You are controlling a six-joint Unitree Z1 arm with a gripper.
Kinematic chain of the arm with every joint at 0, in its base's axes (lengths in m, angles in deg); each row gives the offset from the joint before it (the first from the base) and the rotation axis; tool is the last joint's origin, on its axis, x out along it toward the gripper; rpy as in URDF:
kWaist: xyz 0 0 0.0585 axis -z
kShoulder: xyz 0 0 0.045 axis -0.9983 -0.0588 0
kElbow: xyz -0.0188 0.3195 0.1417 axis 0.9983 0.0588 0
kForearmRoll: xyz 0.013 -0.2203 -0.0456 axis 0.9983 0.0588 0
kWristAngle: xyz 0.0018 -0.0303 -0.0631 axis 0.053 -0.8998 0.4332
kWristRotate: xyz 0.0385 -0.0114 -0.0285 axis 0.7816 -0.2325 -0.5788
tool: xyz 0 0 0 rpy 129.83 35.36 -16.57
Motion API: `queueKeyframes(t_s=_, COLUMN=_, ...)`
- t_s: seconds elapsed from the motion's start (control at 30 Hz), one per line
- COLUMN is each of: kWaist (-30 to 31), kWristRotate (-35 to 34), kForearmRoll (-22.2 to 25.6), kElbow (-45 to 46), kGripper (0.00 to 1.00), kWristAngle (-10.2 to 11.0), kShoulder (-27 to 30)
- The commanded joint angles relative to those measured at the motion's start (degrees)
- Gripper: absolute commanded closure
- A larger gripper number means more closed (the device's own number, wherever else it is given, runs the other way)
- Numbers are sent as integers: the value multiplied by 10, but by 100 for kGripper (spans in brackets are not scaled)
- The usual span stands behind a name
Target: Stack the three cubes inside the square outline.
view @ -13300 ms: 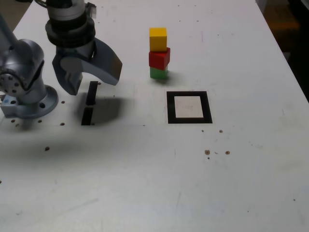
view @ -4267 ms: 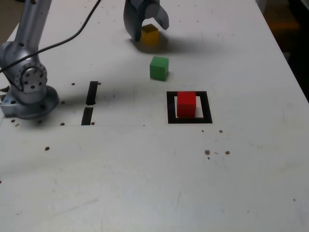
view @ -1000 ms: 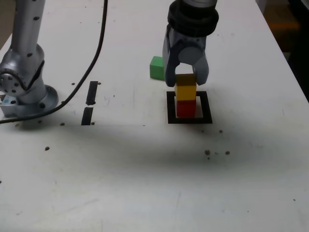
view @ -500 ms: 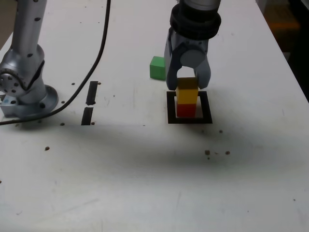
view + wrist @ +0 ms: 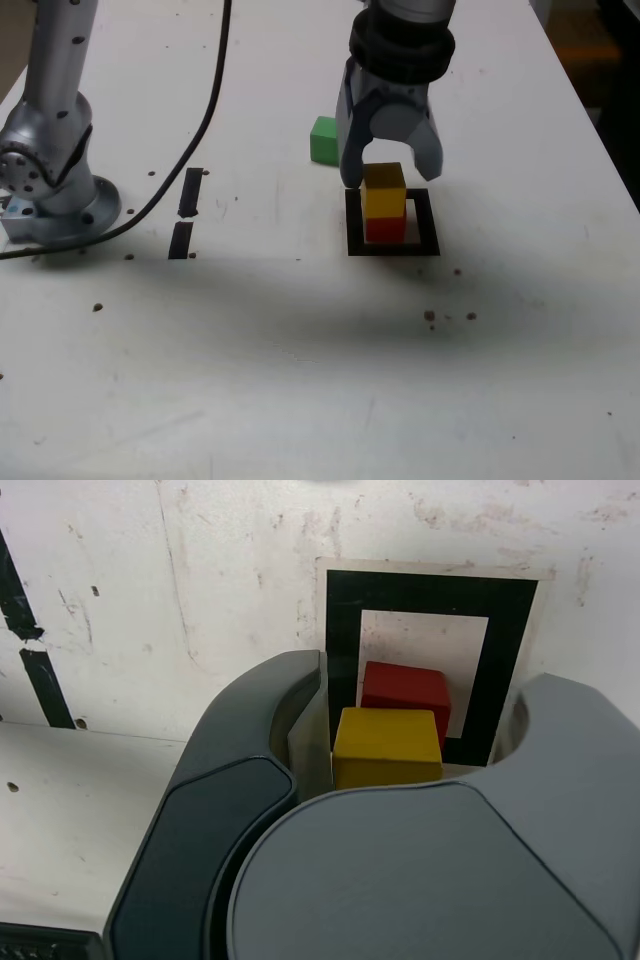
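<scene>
Spread apart since the earlier frame, the gripper (image 5: 392, 172) has let go of the yellow cube (image 5: 384, 192), which sits on the red cube (image 5: 385, 230) inside the square outline (image 5: 429, 224). The second placement looks all but done. Next, the gripper needs to rise straight up without nudging the yellow cube, then fetch the green cube (image 5: 324, 142), behind the outline toward the exterior view's left.
</scene>
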Motion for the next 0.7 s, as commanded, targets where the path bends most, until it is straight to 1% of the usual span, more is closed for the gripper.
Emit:
queueKeyframes(t_s=0.0, kWaist=1, kWristRotate=0, kForearmRoll=-1, kElbow=-1, kGripper=13, kWristAngle=3, kShoulder=-2)
queueKeyframes(t_s=0.07, kWaist=1, kWristRotate=-1, kForearmRoll=1, kElbow=-1, kGripper=12, kWristAngle=8, kShoulder=1)
queueKeyframes(t_s=0.17, kWaist=-1, kWristRotate=-2, kForearmRoll=19, kElbow=1, kGripper=10, kWristAngle=22, kShoulder=18)
queueKeyframes(t_s=0.23, kWaist=-5, kWristRotate=-5, kForearmRoll=41, kElbow=7, kGripper=9, kWristAngle=35, kShoulder=42)
queueKeyframes(t_s=0.3, kWaist=-15, kWristRotate=-8, kForearmRoll=62, kElbow=24, kGripper=7, kWristAngle=47, kShoulder=78)
queueKeyframes(t_s=0.37, kWaist=-23, kWristRotate=-8, kForearmRoll=68, kElbow=39, kGripper=6, kWristAngle=50, kShoulder=100)
queueKeyframes(t_s=0.53, kWaist=-50, kWristRotate=-2, kForearmRoll=65, kElbow=79, kGripper=4, kWristAngle=58, kShoulder=132)
queueKeyframes(t_s=0.6, kWaist=-69, kWristRotate=11, kForearmRoll=49, kElbow=97, kGripper=3, kWristAngle=64, kShoulder=135)
queueKeyframes(t_s=0.67, kWaist=-91, kWristRotate=37, kForearmRoll=17, kElbow=119, kGripper=2, kWristAngle=65, kShoulder=133)
